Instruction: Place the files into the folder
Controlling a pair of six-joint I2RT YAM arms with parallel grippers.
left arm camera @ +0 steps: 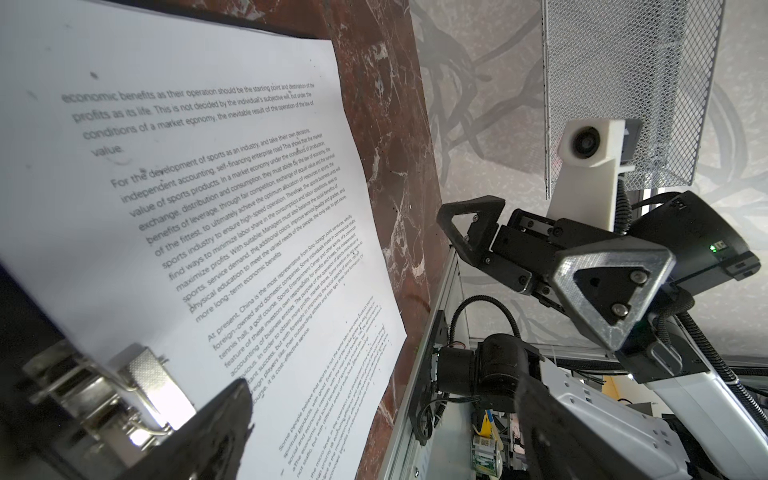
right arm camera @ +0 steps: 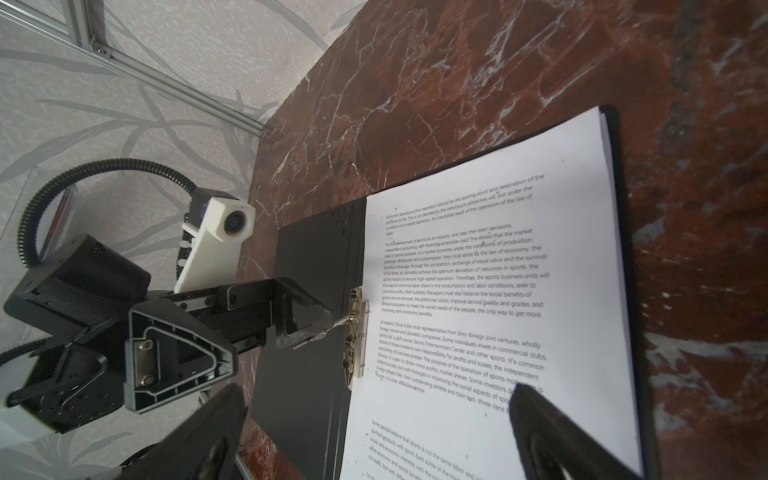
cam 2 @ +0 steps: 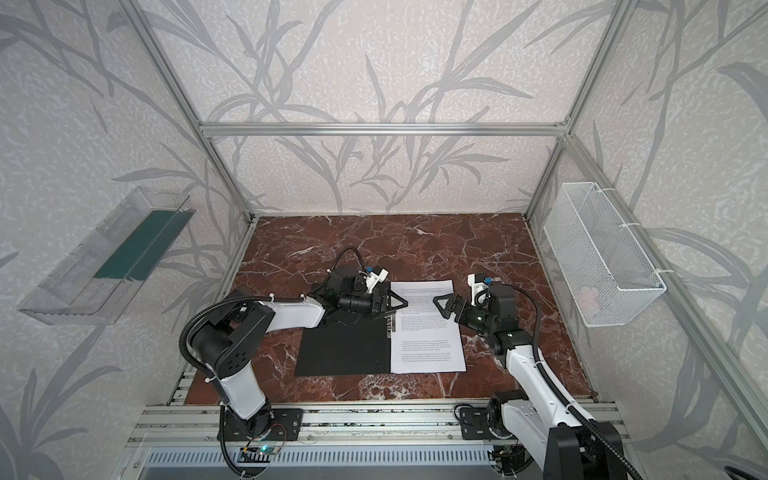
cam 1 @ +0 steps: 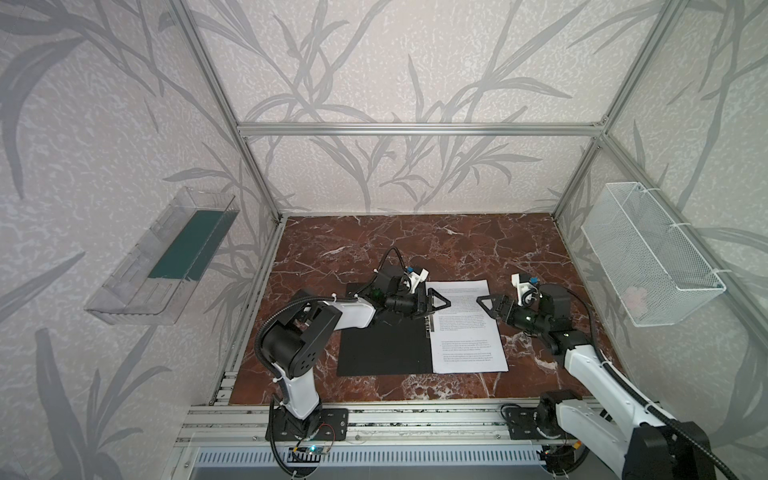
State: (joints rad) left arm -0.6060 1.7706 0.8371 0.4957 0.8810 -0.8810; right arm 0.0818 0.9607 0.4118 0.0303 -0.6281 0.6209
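Note:
The folder [cam 1: 382,349] lies open on the marble table, black inside up, in both top views. The files [cam 1: 469,332] rest as a stack of printed white sheets on its right half, beside the metal spine clip [right arm camera: 356,332]. My left gripper [cam 1: 440,301] hangs open over the spine. One of its fingers [right arm camera: 303,316] is above the clip's raised lever; I cannot tell whether they touch. My right gripper [cam 1: 486,302] hovers open over the files' far part, facing the left one. Nothing is between either pair of fingers. The folder's outer cover is hidden.
A clear plastic tray [cam 1: 166,257] with a dark green insert hangs on the left wall. A white mesh basket [cam 1: 652,257] hangs on the right wall. Aluminium rails [cam 1: 374,419] run along the table's front edge. Bare marble [cam 1: 415,241] stretches behind the folder.

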